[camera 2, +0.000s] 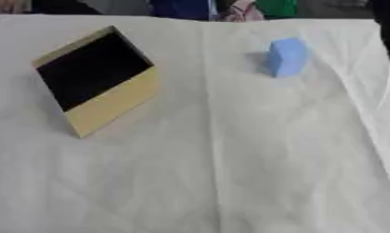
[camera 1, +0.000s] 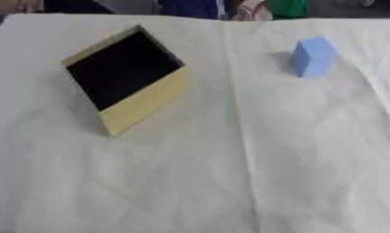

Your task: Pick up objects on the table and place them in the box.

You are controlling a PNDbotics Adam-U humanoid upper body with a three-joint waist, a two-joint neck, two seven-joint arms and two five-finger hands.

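Table [camera 1: 229, 182] fills nearly the whole frame, covered w/ a white wrinkled cloth [camera 1: 309, 150]; a crease line runs top to bottom just right of centre.

Box [camera 1: 142, 102] sits upper left of the frame, turned so one corner points toward the lower edge. Tan/yellowish walls, dark black interior, open top facing up. Near wall shows as a broad tan band along the lower right side; far wall only a thin tan strip along the upper left edge. Nothing visible inside, just black.

Blue block [camera 1: 312, 56] stands upper right of the frame, well apart from the box, on the cloth w/ the crease between the two. Light blue, blocky, roughly upright, w/ a slanted top face; casts a small shadow to its left. Not touching anything else.

Neither robot hand shows in either eye view, so no way to say if the fingers are spread, pressed together or pinching anything.

Lower half of the frame: only wrinkled cloth. Along the top edge, past the far side of the table, blurred bits of blue, green and pinkish colour; can't make out what they are.
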